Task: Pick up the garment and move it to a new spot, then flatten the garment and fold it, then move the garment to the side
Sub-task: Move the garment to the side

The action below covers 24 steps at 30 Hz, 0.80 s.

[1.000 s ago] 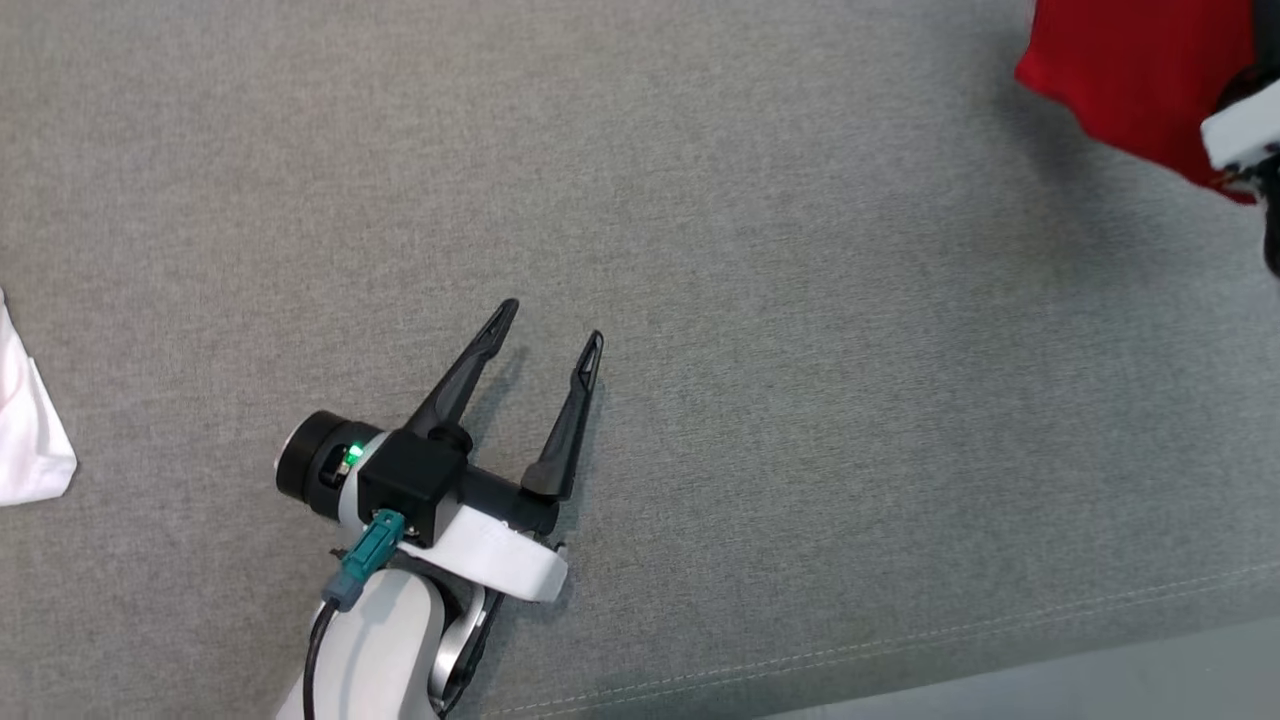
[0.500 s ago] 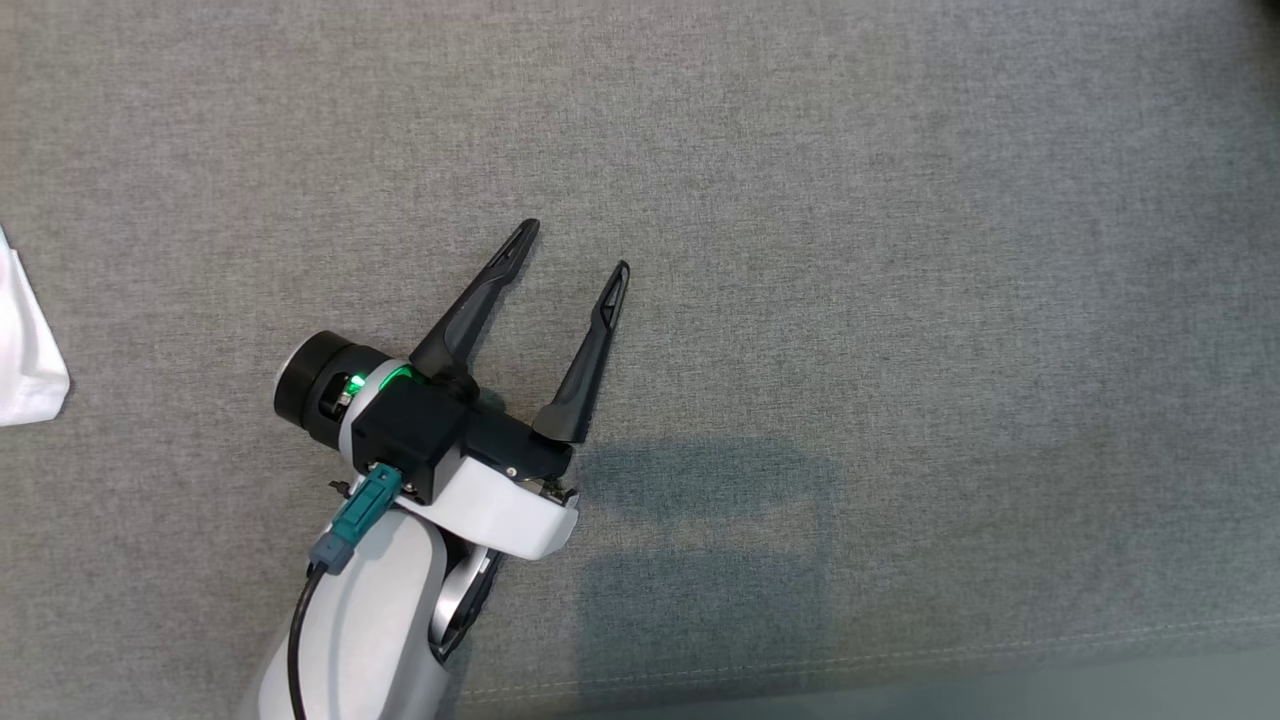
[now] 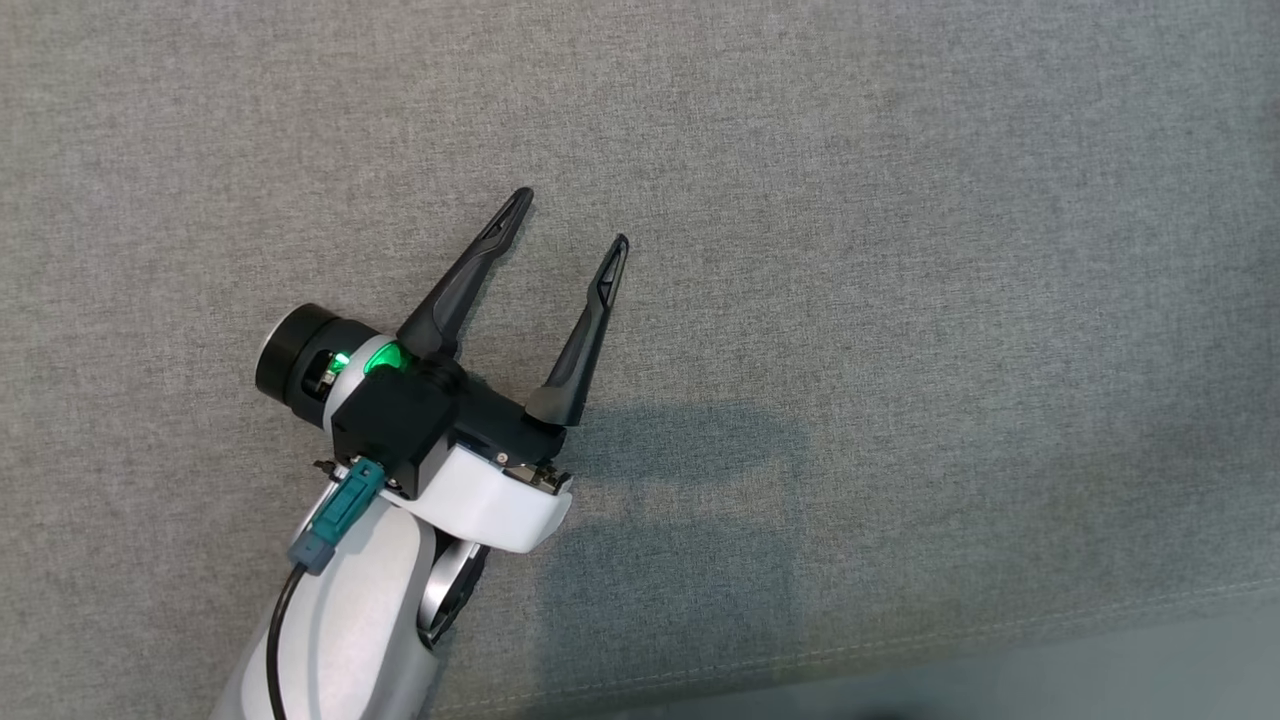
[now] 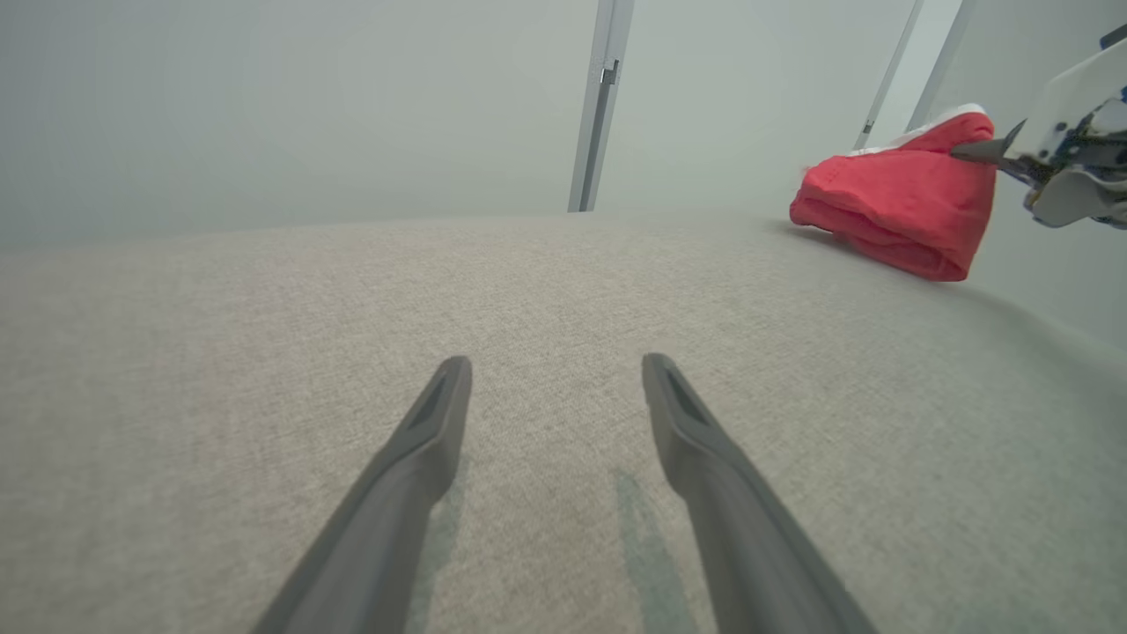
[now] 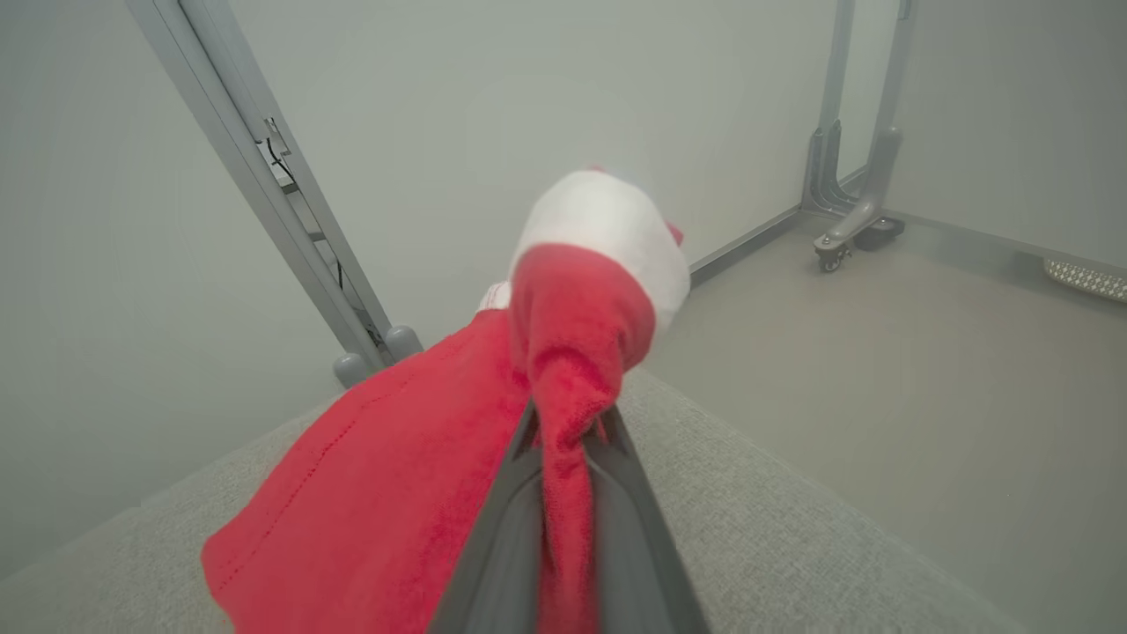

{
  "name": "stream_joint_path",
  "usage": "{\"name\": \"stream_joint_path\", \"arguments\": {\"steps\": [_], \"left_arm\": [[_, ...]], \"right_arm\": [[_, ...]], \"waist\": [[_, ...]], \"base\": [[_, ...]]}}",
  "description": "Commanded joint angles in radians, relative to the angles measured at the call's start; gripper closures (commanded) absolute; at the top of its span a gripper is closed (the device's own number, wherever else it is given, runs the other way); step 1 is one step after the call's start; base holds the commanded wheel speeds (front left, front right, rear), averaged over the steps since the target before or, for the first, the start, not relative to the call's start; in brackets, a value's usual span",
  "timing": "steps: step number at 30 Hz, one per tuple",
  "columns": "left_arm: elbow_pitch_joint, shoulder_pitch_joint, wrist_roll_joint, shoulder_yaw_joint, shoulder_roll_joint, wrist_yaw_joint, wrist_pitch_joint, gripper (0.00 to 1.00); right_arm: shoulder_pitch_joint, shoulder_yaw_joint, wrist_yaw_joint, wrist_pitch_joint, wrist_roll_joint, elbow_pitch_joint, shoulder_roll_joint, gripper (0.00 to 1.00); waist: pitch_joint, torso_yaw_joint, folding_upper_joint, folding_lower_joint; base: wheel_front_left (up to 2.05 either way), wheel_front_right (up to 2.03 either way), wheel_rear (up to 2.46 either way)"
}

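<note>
The garment point(image 5: 387, 493) is red with a white band, bunched up and pinched between the fingers of my right gripper point(image 5: 568, 423), which is shut on it. Most of the cloth hangs down to the grey fabric surface point(image 5: 775, 537). In the left wrist view the red garment point(image 4: 889, 198) sits at the far right of the surface, with the right gripper point(image 4: 977, 151) holding its upper corner. My left gripper point(image 3: 570, 220) hovers open over bare grey fabric point(image 3: 900, 250), nothing between its fingers point(image 4: 423, 440), well away from the garment.
The surface's front edge with a stitched seam point(image 3: 900, 640) runs along the bottom of the head view. Beyond the surface stand grey metal frame posts point(image 5: 255, 176) and a wheeled stand foot point(image 5: 850, 233) on a pale floor. A vertical post point(image 4: 603, 97) stands behind the far edge.
The head view has shifted, so the red garment and a white cloth at the left have dropped out of it. The left gripper stays open and sits a little higher in the picture.
</note>
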Motion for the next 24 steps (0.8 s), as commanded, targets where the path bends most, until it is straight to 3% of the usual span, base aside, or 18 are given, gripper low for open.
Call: {"name": "stream_joint_path", "arguments": {"steps": [1,5,6,7,9,10,17,24], "left_arm": [[0.006,-0.004,-0.002,0.015,0.015,0.003,0.01,0.0],[-0.002,-0.002,-0.001,0.01,0.022,0.005,0.014,0.0],[-0.004,-0.002,-0.001,0.009,0.023,0.006,0.015,0.0],[-0.006,-0.002,-0.002,0.008,0.024,0.006,0.016,0.0],[-0.011,-0.003,-0.003,0.007,0.025,0.007,0.018,0.0],[-0.013,-0.004,-0.003,0.007,0.026,0.008,0.019,0.0],[-0.027,-0.007,-0.005,0.007,0.033,0.018,0.021,0.0],[-0.027,0.002,-0.014,0.012,0.038,0.031,0.02,0.0]], "right_arm": [[0.036,-0.027,0.004,-0.012,-0.037,-0.013,-0.012,1.0],[0.068,-0.201,0.004,-0.012,-0.178,-0.017,0.013,1.0],[0.077,-0.242,0.004,-0.012,-0.217,-0.021,0.023,0.89],[0.083,-0.282,0.004,-0.012,-0.257,-0.024,0.033,0.63],[0.089,-0.363,0.004,-0.012,-0.333,-0.038,0.055,0.35],[0.091,-0.4,0.004,-0.012,-0.373,-0.047,0.068,0.0],[0.077,-0.613,0.004,-0.012,-0.617,-0.125,0.168,0.0],[0.054,-0.672,0.004,-0.012,-0.753,-0.197,0.244,0.0]], "waist": [[0.004,-0.001,-0.0001,0.0],[0.012,0.0,-0.0001,0.0],[0.013,0.001,-0.0001,0.0],[0.015,0.002,-0.0001,0.0],[0.019,0.004,-0.0001,0.0],[0.021,0.004,-0.0001,0.0],[0.026,-0.003,-0.0001,0.0],[0.008,-0.026,-0.0001,0.0]], "base": [[0.0,0.0,0.0],[0.0,0.0,0.0],[0.0,0.0,0.0],[0.0,0.0,0.0],[0.0,0.0,0.0],[0.0,0.0,0.0],[0.0,0.0,0.0],[0.0,0.0,0.0]]}}
